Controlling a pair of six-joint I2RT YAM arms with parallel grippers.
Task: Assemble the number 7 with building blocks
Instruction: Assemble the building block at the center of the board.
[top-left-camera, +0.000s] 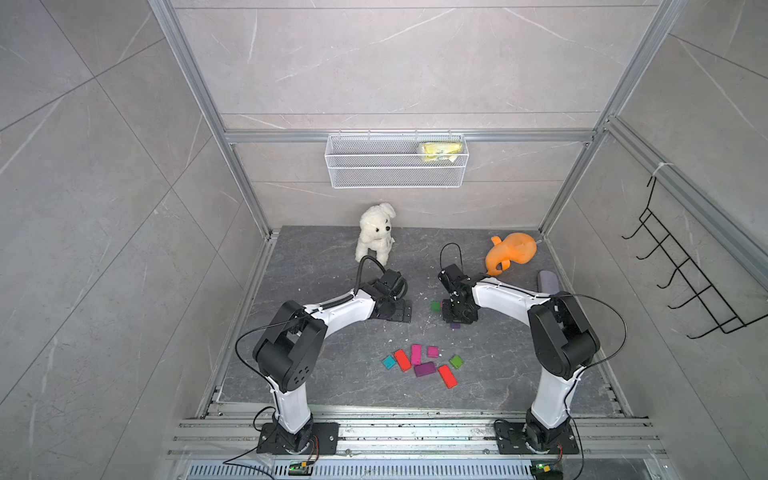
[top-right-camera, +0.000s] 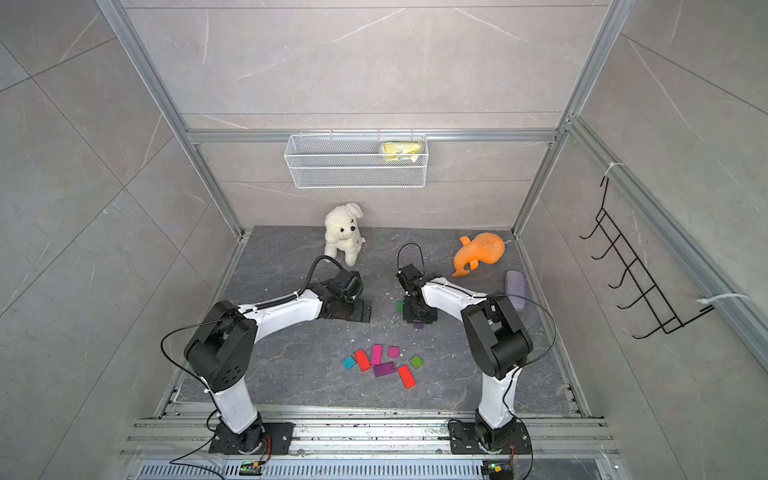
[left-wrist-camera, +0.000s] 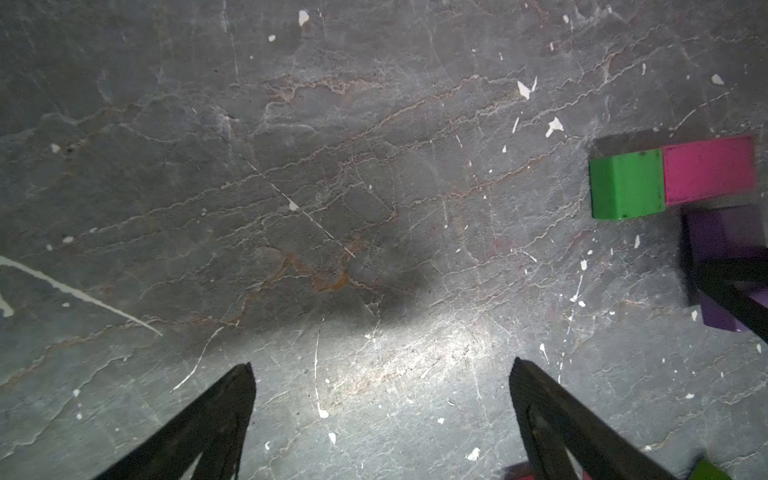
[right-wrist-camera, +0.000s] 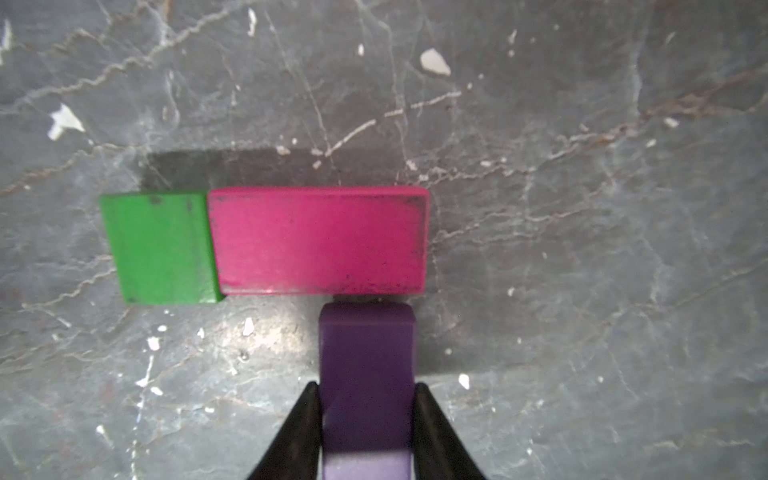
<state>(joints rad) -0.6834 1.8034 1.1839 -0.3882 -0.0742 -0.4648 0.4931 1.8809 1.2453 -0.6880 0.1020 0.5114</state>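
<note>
Misalignment threatens in the right wrist view: the right gripper, clamped on a dark purple rectangular block, could shove the magenta-pink rectangular block off the green square block it abuts. In the left wrist view, the left gripper hangs wide and empty over grey stone floor. In a top view both arms reach forward, elbows bent, with spare coloured blocks nearer their bases.

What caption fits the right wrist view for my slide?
Right gripper grips a purple block near a pink block that abuts a green block.
</note>
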